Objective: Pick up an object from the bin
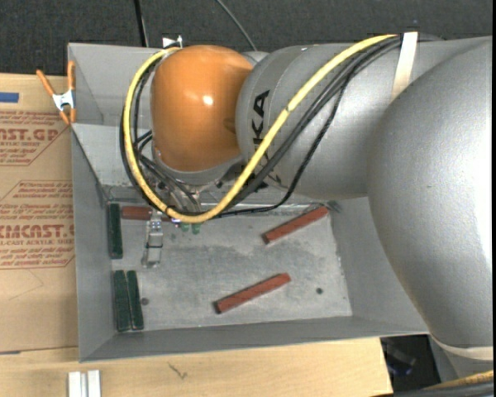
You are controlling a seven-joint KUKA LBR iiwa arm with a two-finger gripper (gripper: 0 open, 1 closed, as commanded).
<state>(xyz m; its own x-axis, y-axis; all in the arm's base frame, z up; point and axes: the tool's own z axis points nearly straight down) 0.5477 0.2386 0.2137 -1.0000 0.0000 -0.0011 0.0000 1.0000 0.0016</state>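
Note:
My gripper [153, 251] hangs below the orange wrist cover at the left of the bin, with one pale finger reaching down toward the floor. A short reddish-brown bar [135, 213] lies just up and left of it, partly under the cables. A dark green bar [115, 231] stands along the left wall beside the finger. Two more dark green bars [126, 300] lie side by side at the bottom left, below the gripper. Nothing shows between the fingers.
A reddish-brown bar [252, 294] lies slanted in the middle front of the bin floor. Another one [295, 225] lies slanted further back on the right, near the arm. The big arm covers the bin's back and right side.

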